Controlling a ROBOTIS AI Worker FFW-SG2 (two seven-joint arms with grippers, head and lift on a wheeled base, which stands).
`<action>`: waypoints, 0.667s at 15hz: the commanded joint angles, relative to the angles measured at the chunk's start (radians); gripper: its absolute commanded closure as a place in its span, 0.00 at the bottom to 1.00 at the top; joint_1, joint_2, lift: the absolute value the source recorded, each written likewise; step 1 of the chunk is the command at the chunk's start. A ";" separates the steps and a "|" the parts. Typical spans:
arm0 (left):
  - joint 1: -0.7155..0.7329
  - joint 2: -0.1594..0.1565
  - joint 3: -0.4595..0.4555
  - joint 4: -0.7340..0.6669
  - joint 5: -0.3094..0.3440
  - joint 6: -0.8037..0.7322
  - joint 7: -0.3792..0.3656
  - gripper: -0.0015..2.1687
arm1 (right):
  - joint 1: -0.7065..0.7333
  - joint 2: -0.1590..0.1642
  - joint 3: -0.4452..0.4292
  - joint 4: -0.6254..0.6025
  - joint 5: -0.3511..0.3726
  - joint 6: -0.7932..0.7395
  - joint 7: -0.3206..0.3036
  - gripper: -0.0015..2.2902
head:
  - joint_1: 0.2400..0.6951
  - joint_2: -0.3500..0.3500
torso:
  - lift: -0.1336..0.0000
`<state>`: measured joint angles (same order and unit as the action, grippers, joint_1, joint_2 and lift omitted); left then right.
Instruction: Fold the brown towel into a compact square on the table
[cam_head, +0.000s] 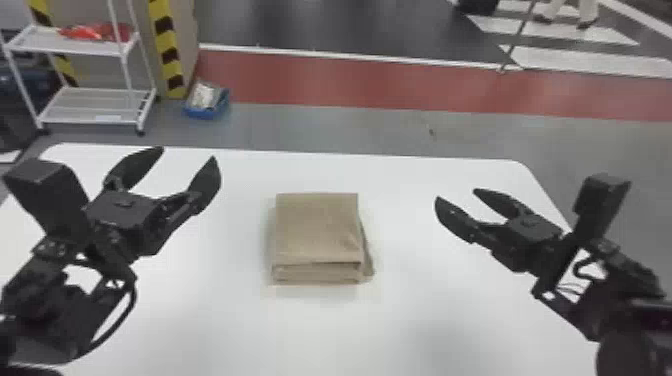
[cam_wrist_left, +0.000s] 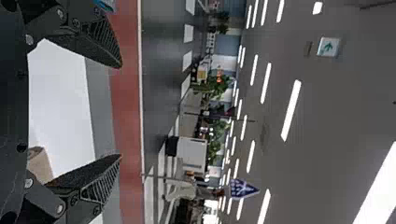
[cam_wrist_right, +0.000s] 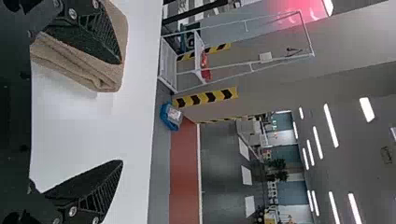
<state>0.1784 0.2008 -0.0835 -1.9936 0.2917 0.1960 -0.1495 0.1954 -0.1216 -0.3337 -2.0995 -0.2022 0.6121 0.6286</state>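
The brown towel (cam_head: 318, 229) lies at the middle of the white table, folded into a thick, roughly square stack, with a small flap sticking out along its right side. Left of it my left gripper (cam_head: 189, 156) stands open above the table, nothing between its fingers. On the right side my right gripper (cam_head: 456, 195) is also open and apart from the towel. The left wrist view has the left gripper (cam_wrist_left: 121, 112) and a corner of the towel (cam_wrist_left: 39, 164). In the right wrist view, the right gripper (cam_wrist_right: 122, 112) has the towel's layered edge (cam_wrist_right: 100, 77) behind one finger.
The white table (cam_head: 215, 320) extends around the towel on all sides. Beyond its far edge, on the floor, are a white shelf rack (cam_head: 90, 120) and a blue bin (cam_head: 204, 111) at the left.
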 joint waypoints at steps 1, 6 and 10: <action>0.010 -0.030 -0.038 0.027 -0.049 -0.095 0.039 0.01 | 0.004 0.033 0.045 -0.004 0.024 -0.100 -0.012 0.02 | 1.00 0.32 | 0.07; 0.056 -0.047 -0.079 0.079 -0.111 -0.215 0.146 0.01 | 0.118 0.122 0.087 0.013 0.021 -0.367 -0.090 0.02 | 0.96 0.36 | 0.07; 0.101 -0.044 -0.058 0.068 -0.201 -0.218 0.206 0.01 | 0.202 0.122 0.050 0.045 -0.046 -0.472 -0.148 0.02 | 1.00 0.36 | 0.07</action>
<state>0.2648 0.1537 -0.1515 -1.9194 0.1055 -0.0218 0.0525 0.3706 -0.0003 -0.2631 -2.0704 -0.2140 0.1748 0.4821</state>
